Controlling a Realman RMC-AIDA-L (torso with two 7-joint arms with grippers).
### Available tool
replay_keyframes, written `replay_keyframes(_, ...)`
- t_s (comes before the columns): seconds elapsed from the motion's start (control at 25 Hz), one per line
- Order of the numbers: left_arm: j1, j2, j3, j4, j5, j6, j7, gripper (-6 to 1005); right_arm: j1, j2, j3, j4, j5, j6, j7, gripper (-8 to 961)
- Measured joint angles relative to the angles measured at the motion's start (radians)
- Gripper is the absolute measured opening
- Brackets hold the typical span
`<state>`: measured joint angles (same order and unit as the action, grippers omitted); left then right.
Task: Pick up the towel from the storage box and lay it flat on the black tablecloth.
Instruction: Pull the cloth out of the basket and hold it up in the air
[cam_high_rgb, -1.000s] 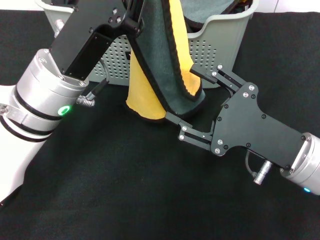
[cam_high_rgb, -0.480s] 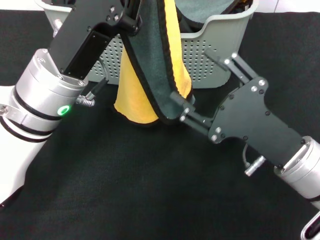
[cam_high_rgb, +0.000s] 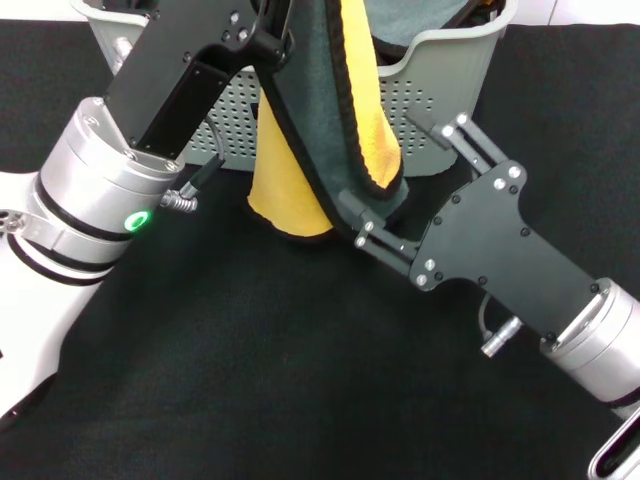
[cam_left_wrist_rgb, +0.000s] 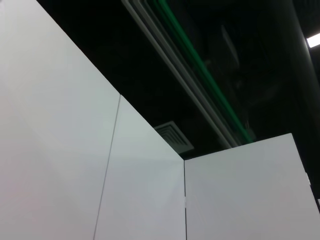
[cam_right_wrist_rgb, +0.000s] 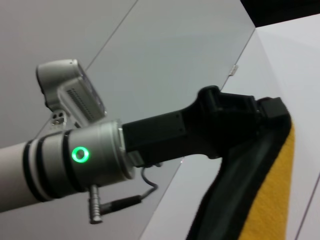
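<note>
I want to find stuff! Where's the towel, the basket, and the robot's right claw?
towel (cam_high_rgb: 325, 110), head view, on its hanging grey-green face.
storage box (cam_high_rgb: 450, 60), head view, on its right-hand rim.
right gripper (cam_high_rgb: 398, 170), head view, midway between the fingertips, at the towel's lower corner.

At least two towels, one storage box (cam_high_rgb: 440, 70), one black tablecloth (cam_high_rgb: 270, 350), two pincers: left pincer (cam_high_rgb: 275, 30), right pincer (cam_high_rgb: 385, 165).

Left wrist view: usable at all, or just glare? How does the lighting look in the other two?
Left wrist view: no workspace, only white panels and a dark ceiling with a bright light strip. Head view: even light; the towel stands out, little detail in the black tablecloth. Right wrist view: left gripper dark against pale walls.
</note>
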<state>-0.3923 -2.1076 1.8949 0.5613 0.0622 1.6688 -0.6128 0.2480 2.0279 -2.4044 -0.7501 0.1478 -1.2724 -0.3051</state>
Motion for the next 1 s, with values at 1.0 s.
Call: replay_keyframes(1.0,0.012,0.0,0.049,-0.003,-0.046,0.008,0.028,7,-0.013,0.0,-0.02,0.068,0.108,-0.004,-0.006,685)
